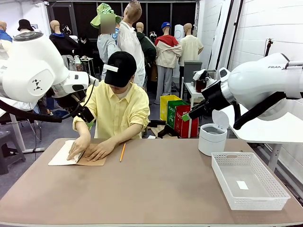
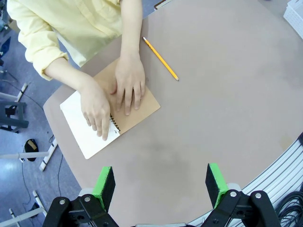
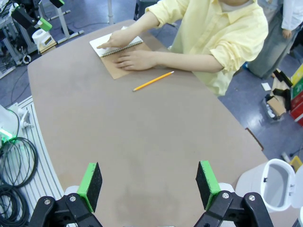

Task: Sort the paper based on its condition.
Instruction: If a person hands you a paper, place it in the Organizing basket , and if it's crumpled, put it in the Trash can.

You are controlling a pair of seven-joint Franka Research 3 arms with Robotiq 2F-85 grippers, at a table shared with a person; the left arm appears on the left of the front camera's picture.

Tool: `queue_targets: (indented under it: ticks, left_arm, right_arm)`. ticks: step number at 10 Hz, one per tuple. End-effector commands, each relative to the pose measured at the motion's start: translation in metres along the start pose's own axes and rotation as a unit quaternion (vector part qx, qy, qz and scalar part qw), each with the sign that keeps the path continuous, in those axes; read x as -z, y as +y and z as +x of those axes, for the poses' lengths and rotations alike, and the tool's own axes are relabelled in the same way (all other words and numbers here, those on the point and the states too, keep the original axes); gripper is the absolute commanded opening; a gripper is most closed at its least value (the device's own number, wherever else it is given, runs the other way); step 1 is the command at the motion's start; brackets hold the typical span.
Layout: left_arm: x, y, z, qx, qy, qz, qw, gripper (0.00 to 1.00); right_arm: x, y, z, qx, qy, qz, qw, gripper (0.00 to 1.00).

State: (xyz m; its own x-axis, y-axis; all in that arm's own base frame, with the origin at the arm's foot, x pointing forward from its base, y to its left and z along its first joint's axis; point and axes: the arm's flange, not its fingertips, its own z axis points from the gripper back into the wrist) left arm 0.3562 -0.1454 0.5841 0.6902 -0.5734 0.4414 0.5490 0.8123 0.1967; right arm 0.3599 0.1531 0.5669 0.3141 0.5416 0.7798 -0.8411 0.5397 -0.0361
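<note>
Looking along our left gripper (image 2: 160, 185), we see its green pads (image 2: 105, 182) spread wide with nothing between them, above bare table (image 2: 227, 109). Our right gripper (image 3: 148, 184) is the same: jaws wide apart, empty, over the table. Beyond the left gripper lies the notebook (image 2: 142, 101), open, its brown cover turned out flat. The paper (image 2: 83, 135) is the white sheet on the other side of the spiral, at the table's edge in front of the person (image 1: 116, 106); we cannot tell whether it is loose or bound. A hand (image 2: 97, 111) presses on the paper by the spiral, the other hand (image 2: 129, 85) lies flat on the brown cover. A pencil (image 2: 161, 59) lies near the notebook, apart from it. At our right side a basket (image 1: 258, 202) holds a small tag (image 1: 242, 185), and a bin (image 1: 211, 139) stands just beyond it with its lid up.
</note>
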Motion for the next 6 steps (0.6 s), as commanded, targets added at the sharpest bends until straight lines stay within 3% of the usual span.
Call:
queue_targets:
  ticks: [1, 6]
  left_arm:
    - [-0.0011, 0.0007, 0.0, -0.001, -0.003, 0.0, 1.0, 1.0]
    - [-0.0011, 0.0007, 0.0, -0.001, -0.003, 0.0, 1.0, 1.0]
  right_arm:
    - [0.0023, -0.0005, -0.0003, 0.006, -0.001, 0.007, 1.0, 1.0]
    - [0.0023, -0.0005, -0.0003, 0.006, -0.001, 0.007, 1.0, 1.0]
